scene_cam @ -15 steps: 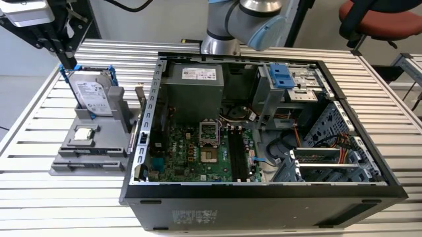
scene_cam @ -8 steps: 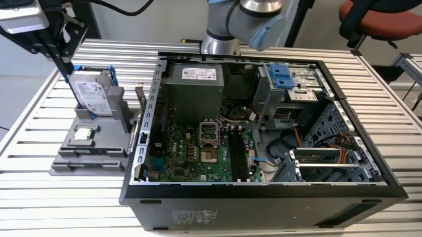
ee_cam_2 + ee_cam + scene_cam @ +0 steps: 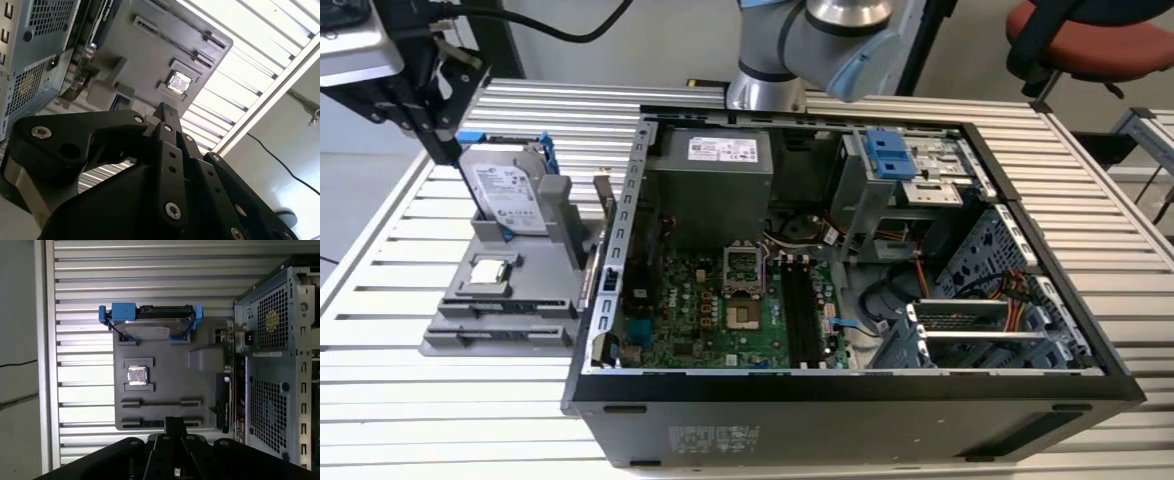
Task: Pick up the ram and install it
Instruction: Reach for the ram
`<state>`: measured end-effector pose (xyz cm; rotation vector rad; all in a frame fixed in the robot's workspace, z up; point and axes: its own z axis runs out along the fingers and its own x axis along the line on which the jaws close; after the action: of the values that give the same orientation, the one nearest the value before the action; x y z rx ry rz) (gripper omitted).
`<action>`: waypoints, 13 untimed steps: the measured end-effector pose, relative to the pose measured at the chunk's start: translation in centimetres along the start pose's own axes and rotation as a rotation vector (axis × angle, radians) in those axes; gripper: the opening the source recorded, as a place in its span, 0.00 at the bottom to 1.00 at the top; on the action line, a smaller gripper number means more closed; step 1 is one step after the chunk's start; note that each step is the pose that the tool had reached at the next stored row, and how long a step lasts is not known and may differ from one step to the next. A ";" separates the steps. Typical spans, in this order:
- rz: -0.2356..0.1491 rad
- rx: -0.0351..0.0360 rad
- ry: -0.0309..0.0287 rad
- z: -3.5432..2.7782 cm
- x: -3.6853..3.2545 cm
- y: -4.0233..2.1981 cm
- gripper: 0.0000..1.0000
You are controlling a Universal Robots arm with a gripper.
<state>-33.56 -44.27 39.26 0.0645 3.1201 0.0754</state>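
Gripper (image 3: 174,422) hovers over tray's (image 3: 165,352) slotted edge, beside case (image 3: 270,390); fingers pressed together; cannot tell where ram lies.

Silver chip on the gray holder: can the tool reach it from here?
Probably yes. The chip lies uncovered on the holder, apart from the hard drive, and the tool hangs above with nothing between.

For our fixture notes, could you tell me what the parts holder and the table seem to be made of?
The parts holder looks like matte grey plastic: dull, uniform, no glints. The table looks like bare metal, probably aluminium: silvery ribbed slats with bright reflections.
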 end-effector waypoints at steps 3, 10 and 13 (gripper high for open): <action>0.000 0.0000 0.0000 -0.02 0.01 -0.52 0.00; 0.000 0.0000 0.0000 -0.05 0.02 -1.12 0.00; -0.001 0.0000 0.0000 -0.05 0.01 -1.13 0.00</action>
<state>-33.62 -45.40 39.25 0.0636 3.1201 0.0755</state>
